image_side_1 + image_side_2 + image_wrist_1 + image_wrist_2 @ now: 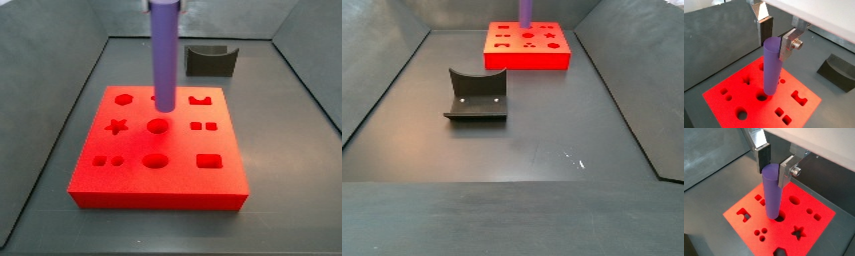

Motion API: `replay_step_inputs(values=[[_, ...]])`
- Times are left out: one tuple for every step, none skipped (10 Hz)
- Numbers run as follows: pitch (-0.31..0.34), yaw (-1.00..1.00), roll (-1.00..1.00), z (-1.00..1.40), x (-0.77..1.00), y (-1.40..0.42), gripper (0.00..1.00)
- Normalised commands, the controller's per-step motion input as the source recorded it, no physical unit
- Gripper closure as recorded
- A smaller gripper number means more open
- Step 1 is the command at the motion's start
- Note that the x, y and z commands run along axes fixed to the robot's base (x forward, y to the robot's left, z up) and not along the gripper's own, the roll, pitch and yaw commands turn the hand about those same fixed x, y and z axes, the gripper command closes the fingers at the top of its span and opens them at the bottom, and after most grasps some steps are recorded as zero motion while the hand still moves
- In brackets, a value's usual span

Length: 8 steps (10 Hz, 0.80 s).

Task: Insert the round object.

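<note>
The round object, a long purple cylinder peg [772, 67], stands upright over the red block [731, 82] with shaped holes. Its lower end hangs above the block, just beside a round hole in the block's middle [778, 219]; it is not in the hole yet. My gripper [775, 45] is above the block, its silver fingers on either side of the peg's top end, shut on it. It shows the same way in the wrist view [774, 175]. In both side views the peg, the block and the dark fixture show; the gripper is out of frame.
The dark fixture [476, 95] stands on the grey floor away from the block, also seen in both side views [209, 60] and a wrist view [839, 72]. Grey bin walls [382, 90] enclose the floor.
</note>
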Motion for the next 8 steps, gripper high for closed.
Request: replay_step_inputs(values=[[-0.256,0.0,-0.11,-0.23,-0.13,-0.04,1.0],[-0.259,0.0,-0.13,-0.24,-0.18,0.0,1.0],[-0.217,0.0,-0.07,-0.17,-0.24,0.0,1.0],[-0.149,0.0,-0.01,-0.07,-0.25,-0.05,1.0],[-0.11,0.0,0.0,-0.05,-0.1,-0.1,1.0],[-0.1,0.0,-0.01,-0.05,-0.02,-0.13,1.0],[-0.101,0.0,0.0,-0.19,0.0,-0.06,1.0],[-0.08,0.0,0.0,-0.2,0.0,0.0,1.0]])
